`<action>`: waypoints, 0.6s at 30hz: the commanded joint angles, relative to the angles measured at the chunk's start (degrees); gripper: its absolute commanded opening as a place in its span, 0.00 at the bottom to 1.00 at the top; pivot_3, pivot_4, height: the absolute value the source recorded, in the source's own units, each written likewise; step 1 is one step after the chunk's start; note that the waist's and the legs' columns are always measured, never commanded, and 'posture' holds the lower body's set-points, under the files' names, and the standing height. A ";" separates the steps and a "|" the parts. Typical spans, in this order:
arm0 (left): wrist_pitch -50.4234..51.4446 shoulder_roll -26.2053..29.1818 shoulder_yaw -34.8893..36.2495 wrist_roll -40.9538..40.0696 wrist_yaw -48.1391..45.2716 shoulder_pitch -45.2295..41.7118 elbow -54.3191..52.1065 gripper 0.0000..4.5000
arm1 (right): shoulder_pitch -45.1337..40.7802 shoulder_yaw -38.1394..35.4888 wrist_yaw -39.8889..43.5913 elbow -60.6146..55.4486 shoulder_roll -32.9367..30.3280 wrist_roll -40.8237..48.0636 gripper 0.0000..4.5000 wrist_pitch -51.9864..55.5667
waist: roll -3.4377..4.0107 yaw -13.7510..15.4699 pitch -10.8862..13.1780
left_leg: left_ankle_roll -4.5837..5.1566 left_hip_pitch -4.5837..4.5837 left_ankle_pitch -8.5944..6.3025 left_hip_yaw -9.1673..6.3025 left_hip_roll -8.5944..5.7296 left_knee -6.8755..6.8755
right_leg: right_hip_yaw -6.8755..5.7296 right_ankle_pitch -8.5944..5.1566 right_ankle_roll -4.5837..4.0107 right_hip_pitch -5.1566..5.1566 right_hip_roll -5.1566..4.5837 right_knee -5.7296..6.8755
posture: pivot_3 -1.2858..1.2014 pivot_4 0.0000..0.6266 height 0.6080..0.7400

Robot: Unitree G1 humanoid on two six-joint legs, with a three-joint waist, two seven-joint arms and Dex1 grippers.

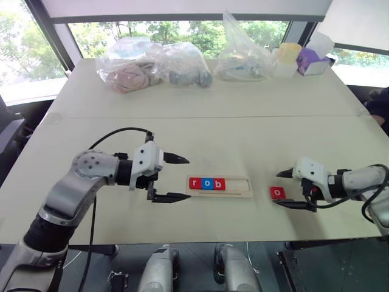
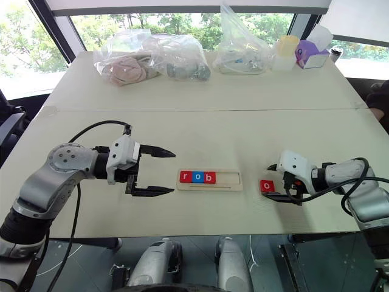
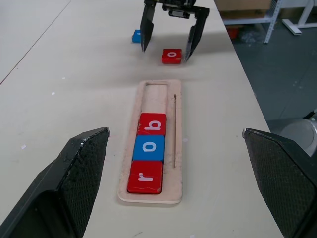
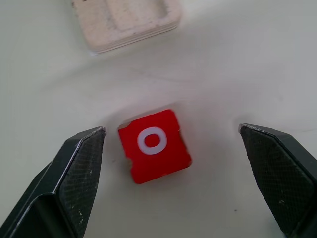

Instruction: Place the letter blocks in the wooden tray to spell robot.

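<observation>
1. Nearest the head camera, at the front of the table (image 1: 200, 131), lies the wooden tray (image 1: 234, 187), lengthwise across the view.
2. Three letter blocks sit in the tray's slot, packed against its left end and touching one another: red r (image 1: 194, 182), blue o (image 1: 207, 183), red b (image 1: 219, 184). Remainder of the slot, toward the robot's right, is bare wood.
3. Fourth block, a red o (image 1: 278, 193), lies flat on the table, letter up, to the right of the tray and clear of it.
4. Right gripper (image 1: 290, 189) is at that red o with its jaws spread wide; the block sits between the two fingers. In the right wrist view the red o (image 4: 154, 146) lies closer to one finger (image 4: 74, 173) than to the other, with bare table on both sides. Nothing is held.
5. Fifth block, blue (image 3: 136, 35), appears in the left wrist view on the table beyond the right gripper; its letter cannot be read.
6. Left gripper (image 1: 179, 179) hangs just beside the tray's left end, pointing toward it, jaws fully spread, holding nothing and touching nothing.
7. Far edge of the table carries several clear plastic bags (image 1: 152, 64) with contents, a pale lidded container (image 1: 287, 58) and a purple object (image 1: 310, 59) on a box.
</observation>
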 commanded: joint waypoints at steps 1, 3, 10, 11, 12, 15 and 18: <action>-0.48 0.61 1.11 -0.14 0.24 -0.29 -1.91 1.00 | 0.15 -1.17 1.60 -0.39 -0.89 0.74 0.98 -0.38 | 0.00 0.00 0.00 | 0.00 0.01 0.00 0.00 0.00 0.01 | 0.00 0.00 0.00 0.00 0.00 0.01 | 0.52 0.24 1.00; -0.35 0.54 0.97 -0.13 0.37 -0.42 -1.96 1.00 | 0.31 -1.42 1.86 -0.31 -0.90 0.63 0.98 -0.49 | 0.00 0.00 0.00 | 0.00 0.03 0.00 0.00 0.00 0.01 | 0.00 0.00 0.00 0.02 0.00 0.02 | 0.52 0.24 1.00; -0.28 0.70 0.62 -0.29 0.07 -0.77 -2.10 1.00 | 0.27 -1.61 1.76 0.38 -0.62 0.12 0.98 -1.15 | 0.01 0.00 -0.01 | 0.00 0.05 0.00 0.00 0.00 0.02 | 0.00 0.00 0.00 0.04 0.00 0.03 | 0.52 0.24 1.00; -0.31 0.76 0.63 -0.28 -0.02 -0.78 -2.06 1.00 | 0.24 -1.60 1.76 0.42 -0.61 0.10 0.94 -1.19 | 0.01 0.00 -0.01 | 0.00 0.05 0.00 0.00 0.00 0.02 | 0.00 0.00 0.00 0.04 0.00 0.03 | 0.52 0.24 1.00; -0.33 0.80 0.68 -0.29 -0.05 -0.72 -2.11 1.00 | 0.32 -1.62 1.76 0.38 -0.61 0.12 0.87 -1.24 | 0.01 0.00 -0.01 | 0.00 0.05 0.00 0.00 0.00 0.02 | 0.00 0.01 0.00 0.04 0.00 0.03 | 0.52 0.24 1.00; -0.29 0.80 0.64 -0.34 -0.10 -1.00 -2.01 1.00 | 0.01 -1.40 1.74 0.82 -0.39 0.04 0.57 -1.51 | 0.01 0.00 -0.01 | -0.01 0.05 0.01 0.00 0.00 0.03 | 0.00 0.01 0.00 0.05 0.00 0.04 | 0.52 0.24 1.00; -0.37 0.88 0.67 -0.26 -0.13 -0.89 -2.12 1.00 | -0.31 -1.32 1.71 1.00 -0.25 0.07 0.26 -1.68 | 0.01 0.00 -0.01 | -0.01 0.06 0.01 0.00 0.00 0.04 | 0.00 0.01 0.00 0.06 0.00 0.04 | 0.52 0.24 1.00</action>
